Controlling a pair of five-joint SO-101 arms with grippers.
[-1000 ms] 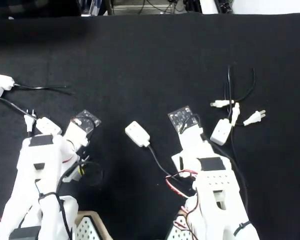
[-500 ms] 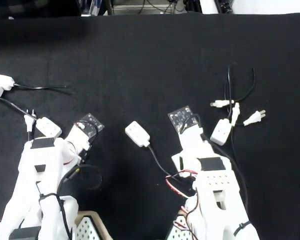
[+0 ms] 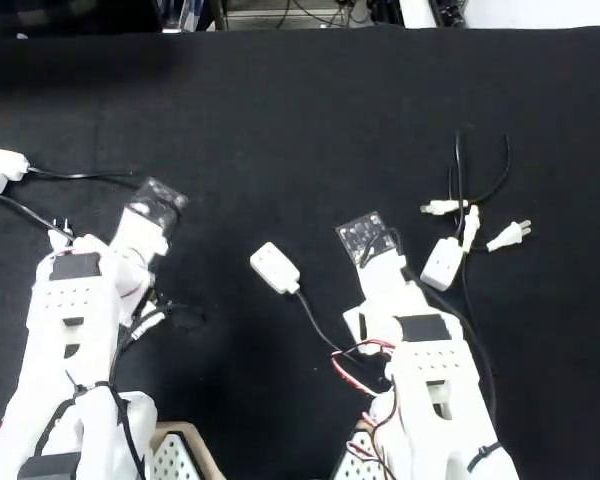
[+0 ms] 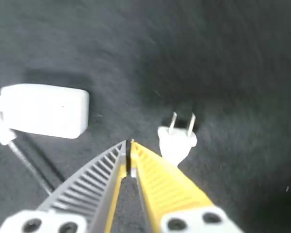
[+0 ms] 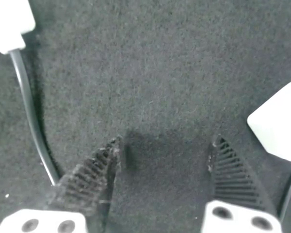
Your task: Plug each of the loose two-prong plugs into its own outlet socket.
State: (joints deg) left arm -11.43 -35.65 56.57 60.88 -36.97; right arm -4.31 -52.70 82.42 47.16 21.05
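Near the left edge of the fuzzy black tabletop point(image 3: 300, 120), the left gripper point(image 4: 128, 148) has its fingers pressed together and holds nothing. A small white plug point(image 4: 177, 143) with two thin metal prongs lies just beside its yellow finger. A smooth, boxy white socket point(image 4: 43, 110) lies near. The right gripper point(image 5: 165, 155) is partly open and empty.

You are driving the left arm point(image 3: 75, 300) toward the far side of the table point(image 3: 300, 120). Its wrist, which was pointing far-right a second ago, is swinging left and reaching farther out. The left gripper point(image 4: 128, 145) is arriving just short of the two-prong plug point(image 4: 177, 141), and the arm's body is sliding over the white outlet socket point(image 4: 43, 110) it stood beside.
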